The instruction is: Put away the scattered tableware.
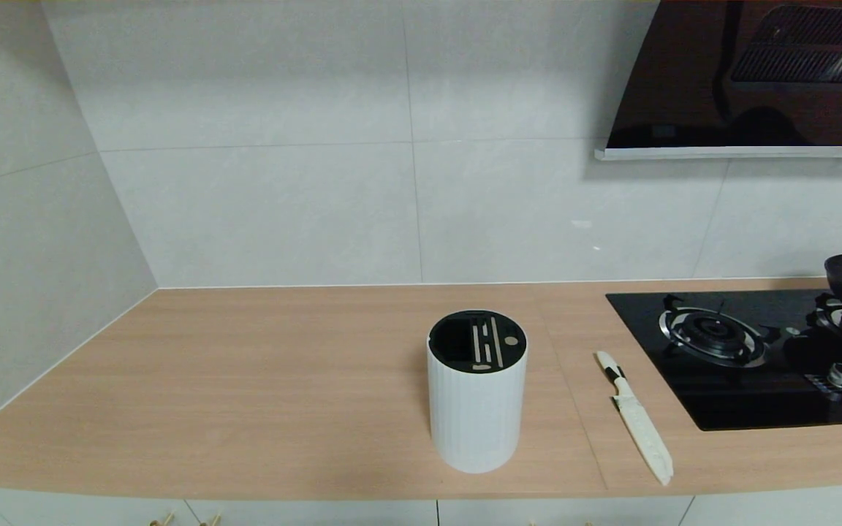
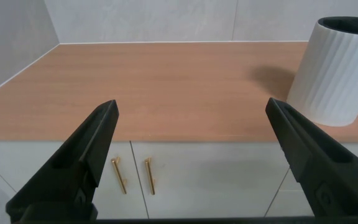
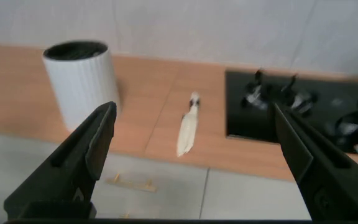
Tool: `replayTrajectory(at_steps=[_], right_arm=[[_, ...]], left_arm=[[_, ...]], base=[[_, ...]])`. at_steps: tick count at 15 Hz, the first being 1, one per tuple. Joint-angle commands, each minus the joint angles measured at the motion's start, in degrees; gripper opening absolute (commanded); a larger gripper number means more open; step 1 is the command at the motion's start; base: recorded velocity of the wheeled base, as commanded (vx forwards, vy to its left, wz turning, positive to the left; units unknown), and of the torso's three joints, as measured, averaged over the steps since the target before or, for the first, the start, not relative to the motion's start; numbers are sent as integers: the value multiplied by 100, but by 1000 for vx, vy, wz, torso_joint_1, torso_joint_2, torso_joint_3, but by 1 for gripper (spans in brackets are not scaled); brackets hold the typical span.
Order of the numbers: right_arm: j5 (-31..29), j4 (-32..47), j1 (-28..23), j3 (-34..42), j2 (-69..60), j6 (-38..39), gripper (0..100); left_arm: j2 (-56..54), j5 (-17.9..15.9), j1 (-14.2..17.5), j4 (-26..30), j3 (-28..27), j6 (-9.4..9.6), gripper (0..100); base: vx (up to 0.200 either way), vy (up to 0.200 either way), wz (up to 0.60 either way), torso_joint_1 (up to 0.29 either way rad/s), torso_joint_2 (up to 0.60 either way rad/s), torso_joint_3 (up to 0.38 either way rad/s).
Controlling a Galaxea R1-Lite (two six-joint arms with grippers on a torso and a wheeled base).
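Knife loose on counter; both grippers wide.
Cream knife [image 1: 634, 417] with a black band on its handle lies flat on the wooden counter [image 1: 282, 365], between the white ribbed holder [image 1: 476, 409] and the stove [image 1: 757, 365]. Left gripper [image 2: 191, 109] and right gripper [image 3: 194, 111] gape, empty.

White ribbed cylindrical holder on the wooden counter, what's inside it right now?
Nothing sticks out of the white ribbed cylindrical holder. Its black top insert shows one large opening, narrow slots and a small round hole. Deep inside is dark, so anything lying low is hidden.
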Motion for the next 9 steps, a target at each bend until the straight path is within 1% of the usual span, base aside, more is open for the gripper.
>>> replayTrajectory(at_steps=[1, 2, 4, 5, 6, 7, 8, 9], right_arm=[[111, -133, 145, -785, 2421, 34, 100], [102, -361, 145, -926, 3010, 43, 100], [102, -853, 145, -987, 3766, 52, 100], [58, -1636, 145, -961, 4768, 52, 100], [41, -2049, 145, -952, 5321, 52, 100], [41, -2216, 145, -961, 5559, 60, 100], [41, -2725, 145, -996, 6385, 60, 100], [-30, -3112, 153, -996, 6824, 60, 100]], left_arm=[[2, 2, 0, -1, 0, -1, 100], [2, 2, 0, -1, 0, -1, 100], [2, 2, 0, -1, 0, -1, 100], [2, 2, 0, -1, 0, -1, 100], [2, 2, 0, -1, 0, -1, 100], [2, 2, 0, -1, 0, -1, 100], [2, 2, 0, -1, 0, -1, 100], [2, 2, 0, -1, 0, -1, 100]], base=[[0, 0, 0, 0, 0, 0], [0, 0, 0, 0, 0, 0], [0, 0, 0, 0, 0, 0], [0, 0, 0, 0, 0, 0], [0, 0, 0, 0, 0, 0], [0, 0, 0, 0, 0, 0], [0, 0, 0, 0, 0, 0], [0, 0, 0, 0, 0, 0]])
